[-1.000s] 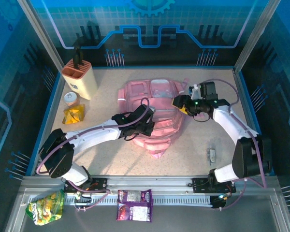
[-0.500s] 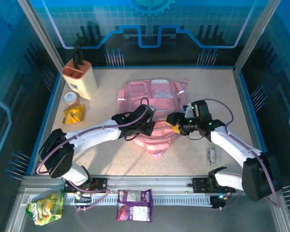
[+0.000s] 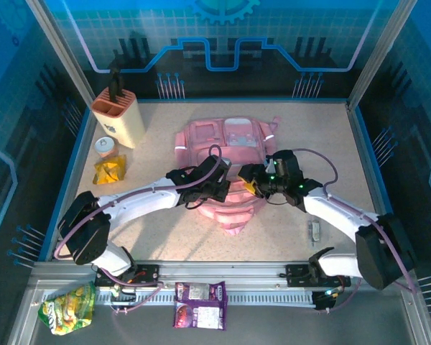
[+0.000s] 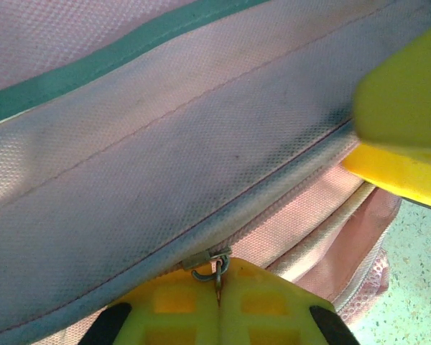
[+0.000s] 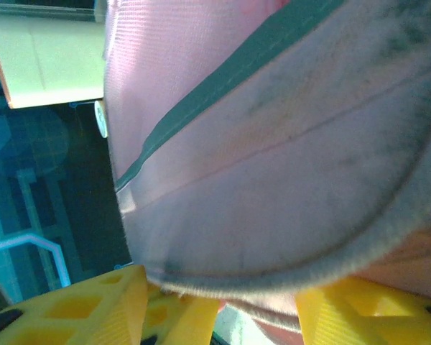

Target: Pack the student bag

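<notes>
The pink student bag (image 3: 226, 144) lies flat in the middle of the table. My left gripper (image 3: 225, 188) rests on its near part. Up close, the left gripper (image 4: 219, 291) is shut on the small metal zip pull (image 4: 217, 266) at the zip seam of the bag (image 4: 165, 144). My right gripper (image 3: 250, 181) is right beside the left one, and one of its yellow fingers (image 4: 402, 108) pokes into the left wrist view. The right gripper (image 5: 223, 320) is open, and a fuzzy fabric edge of the bag (image 5: 273, 180) sits between its fingers (image 5: 79, 309).
A peach pen holder (image 3: 118, 115), a small round tub (image 3: 105, 146) and a yellow packet (image 3: 110, 171) stand at the back left. A small grey item (image 3: 314, 231) lies at the near right. Green (image 3: 68, 307) and purple (image 3: 200, 305) snack packs lie on the front rail.
The right arm has swung from the bag's back right corner toward the near left, ending beside the left gripper on the bag. The left arm has stayed put.
</notes>
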Tool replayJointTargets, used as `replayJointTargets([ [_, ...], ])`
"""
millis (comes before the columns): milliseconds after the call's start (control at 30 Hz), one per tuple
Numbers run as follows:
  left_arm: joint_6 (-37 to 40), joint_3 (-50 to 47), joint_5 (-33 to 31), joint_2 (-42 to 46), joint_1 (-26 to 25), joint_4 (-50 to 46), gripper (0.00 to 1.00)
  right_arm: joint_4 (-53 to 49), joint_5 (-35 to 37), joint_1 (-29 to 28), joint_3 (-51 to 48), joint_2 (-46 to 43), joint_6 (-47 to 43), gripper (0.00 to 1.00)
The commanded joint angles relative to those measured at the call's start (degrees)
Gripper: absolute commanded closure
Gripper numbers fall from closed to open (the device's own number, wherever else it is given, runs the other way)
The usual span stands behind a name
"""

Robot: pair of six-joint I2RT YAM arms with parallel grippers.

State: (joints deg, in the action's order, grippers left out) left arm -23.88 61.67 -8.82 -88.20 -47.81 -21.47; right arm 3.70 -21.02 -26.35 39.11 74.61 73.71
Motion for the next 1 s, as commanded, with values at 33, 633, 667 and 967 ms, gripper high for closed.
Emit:
replayJointTargets([
  [33,0.31,1.7,2.59,-0.91,-0.75,1.71,1.0,4.78,1.89,-0.9,2.1,2.74,2.33,0.55],
  [633,9.32,2.4,-5.65,3.76,-0.64,-16.41,1.0,-8.14,-1.35,6.92,9.82,3.56,-15.42,1.0],
  [667,9.49,2.25,-5.42,4.08,-0.63,-16.86,1.0,-8.51,-2.71,8.03,10.52,4.04,-16.86,1.0],
  [967,10.87,1.06,-6.3,4.71,2.72,-17.18,1.0,-21.41,-13.16,15.78,23.42,9.72,-30.56,1.0],
])
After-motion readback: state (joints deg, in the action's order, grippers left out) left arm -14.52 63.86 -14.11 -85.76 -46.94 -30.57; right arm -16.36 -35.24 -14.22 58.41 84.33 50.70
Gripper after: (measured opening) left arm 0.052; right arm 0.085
